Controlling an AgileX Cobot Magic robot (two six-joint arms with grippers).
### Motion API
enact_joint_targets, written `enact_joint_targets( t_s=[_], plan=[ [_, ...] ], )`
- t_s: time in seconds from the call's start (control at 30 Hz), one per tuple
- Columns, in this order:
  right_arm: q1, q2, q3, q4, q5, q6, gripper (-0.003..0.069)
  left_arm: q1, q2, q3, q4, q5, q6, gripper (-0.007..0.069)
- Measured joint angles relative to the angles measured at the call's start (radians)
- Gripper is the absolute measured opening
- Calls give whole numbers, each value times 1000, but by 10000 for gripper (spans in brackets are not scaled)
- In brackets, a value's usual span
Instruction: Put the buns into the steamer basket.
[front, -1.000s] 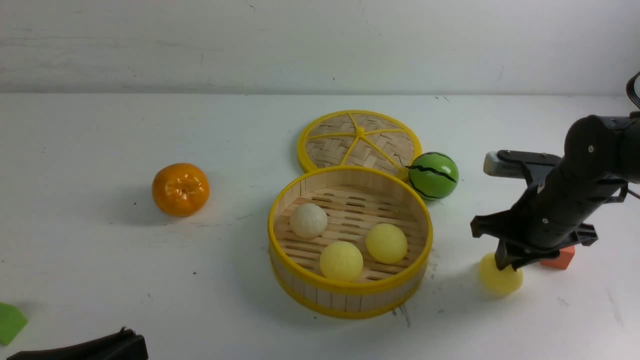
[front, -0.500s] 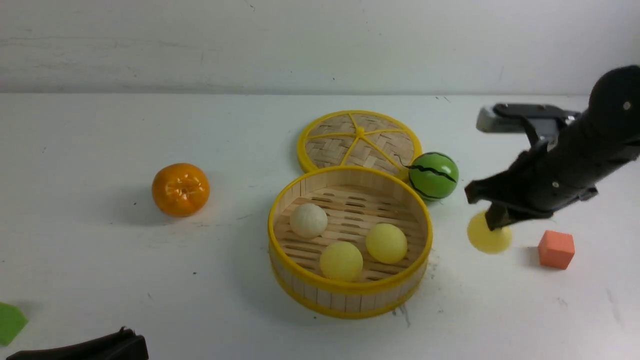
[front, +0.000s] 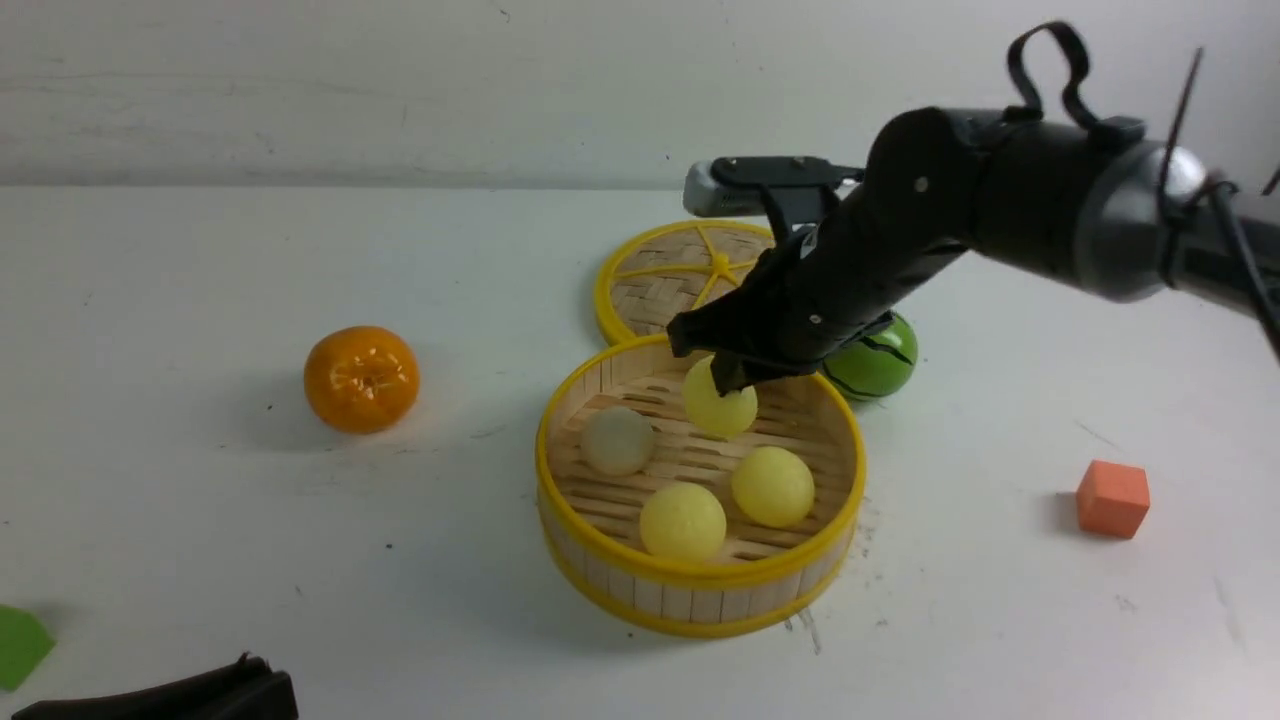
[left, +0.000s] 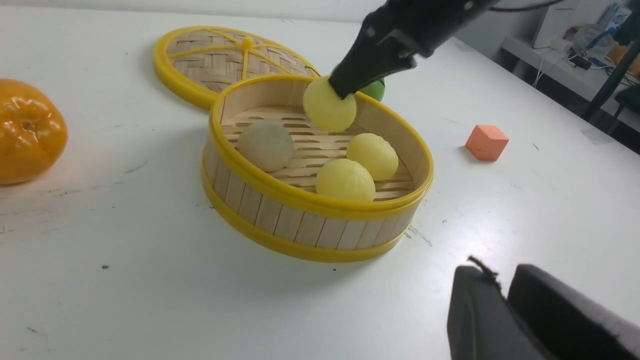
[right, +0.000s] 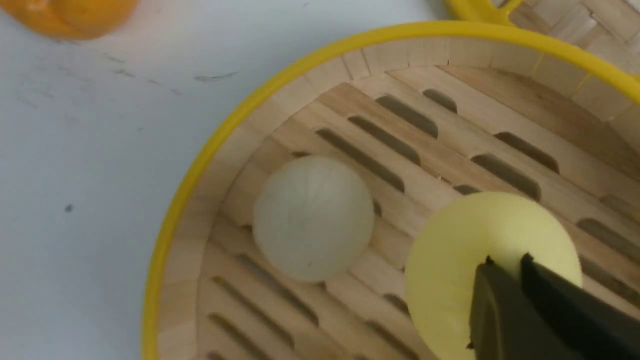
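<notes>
Buns: 3 resting in steamer basket (front: 700, 598) — 2 yellow, 1 cream. 4th bun (front: 720, 408) pinched by right gripper (front: 722, 384), held above basket floor. Left gripper (left: 505, 300) nearly pressed together, holding nothing.

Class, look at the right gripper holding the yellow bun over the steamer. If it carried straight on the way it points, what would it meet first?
Probably the slatted floor of the steamer basket, between the cream-white bun and the back wall; the right gripper points down with its yellow bun. Depth is uncertain.

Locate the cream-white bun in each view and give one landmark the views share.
Front view: cream-white bun on the steamer basket's floor, its left part.
Left wrist view: same bun, nearest the orange.
Right wrist view: bun beside the held yellow bun.
Shared landmark: the basket's yellow rim.
</notes>
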Motion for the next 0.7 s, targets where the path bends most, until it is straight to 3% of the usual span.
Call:
enact_joint_targets(
  t_s=[0.13, 0.2, 0.23, 0.37, 0.47, 0.57, 0.7],
  plan=[
    [0, 60, -7, -2, -40, 36, 87, 0, 0, 0, 0, 0, 0, 92],
    [0, 76, -12, -2, -54, 68, 177, 0, 0, 0, 0, 0, 0, 93],
    [0, 77, -13, -2, -54, 71, 185, 0, 0, 0, 0, 0, 0, 93],
    [-1, 57, -20, 2, -53, 106, 372, 0, 0, 0, 0, 0, 0, 101],
    [-1, -22, -31, 0, 33, 108, 458, 0, 0, 0, 0, 0, 0, 102],
    [-1, -180, -30, -30, 218, 115, 463, 0, 0, 0, 0, 0, 0, 108],
    [7, -338, 30, -81, 360, 160, 374, 0, 0, 0, 0, 0, 0, 110]
  ],
)
